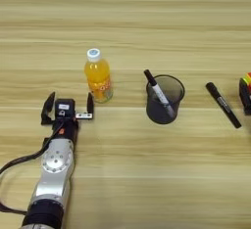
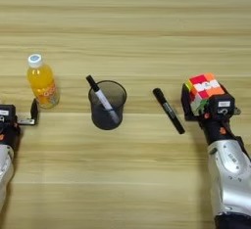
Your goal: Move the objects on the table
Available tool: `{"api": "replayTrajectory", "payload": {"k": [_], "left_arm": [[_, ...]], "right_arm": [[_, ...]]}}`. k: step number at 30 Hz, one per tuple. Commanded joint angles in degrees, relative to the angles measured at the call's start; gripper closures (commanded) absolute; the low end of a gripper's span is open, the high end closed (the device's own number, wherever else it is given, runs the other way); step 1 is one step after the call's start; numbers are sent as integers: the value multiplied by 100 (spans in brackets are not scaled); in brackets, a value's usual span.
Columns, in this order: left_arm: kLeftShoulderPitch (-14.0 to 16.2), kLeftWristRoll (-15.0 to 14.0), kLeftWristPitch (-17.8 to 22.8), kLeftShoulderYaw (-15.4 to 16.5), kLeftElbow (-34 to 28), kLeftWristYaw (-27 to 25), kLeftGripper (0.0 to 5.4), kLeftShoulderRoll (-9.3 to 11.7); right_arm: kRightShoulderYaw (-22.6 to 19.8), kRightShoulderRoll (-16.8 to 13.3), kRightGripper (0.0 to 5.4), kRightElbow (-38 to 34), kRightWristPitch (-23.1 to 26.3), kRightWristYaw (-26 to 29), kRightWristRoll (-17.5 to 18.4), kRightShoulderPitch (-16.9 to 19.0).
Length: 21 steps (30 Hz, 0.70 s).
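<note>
The right gripper [image 2: 202,101] clamps the cube [image 2: 203,90] above the counter [image 1: 147,17], having lifted it. The left gripper [image 1: 68,107] is spread wide and empty just beside the bottle [image 1: 98,76], seemingly poised to take it.

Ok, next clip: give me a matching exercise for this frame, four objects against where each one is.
Things:
1. orange-juice bottle
2. puzzle cube
3. marker with its tip up
4. second marker

Places:
A. lying flat on the table, between the cup and the cube
B. standing slanted inside the black mesh pen cup
C. between the fingers of the right gripper
D. upright just beyond the open left gripper, near its right finger

Pairs: 1-D, 2-C, 3-B, 4-A
</note>
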Motion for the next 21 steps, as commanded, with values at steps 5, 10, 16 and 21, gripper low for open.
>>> {"api": "replayTrajectory", "payload": {"k": [5, 10, 16, 21], "left_arm": [[-16, 19, -2, -17, 5, 2, 0, 1], [-7, 20, 0, -16, -11, 10, 0, -1], [-18, 12, 8, -11, -7, 6, 0, 1], [-32, 14, 9, -13, 6, 4, 0, 2]], "right_arm": [[8, 84, 121, 1143, -257, -393, -394, -464], [74, 160, 121, 1660, -384, -406, -472, -573], [113, 192, 121, 1806, -479, -371, -507, -585], [158, 199, 54, 1771, -472, -348, -513, -573]]}}
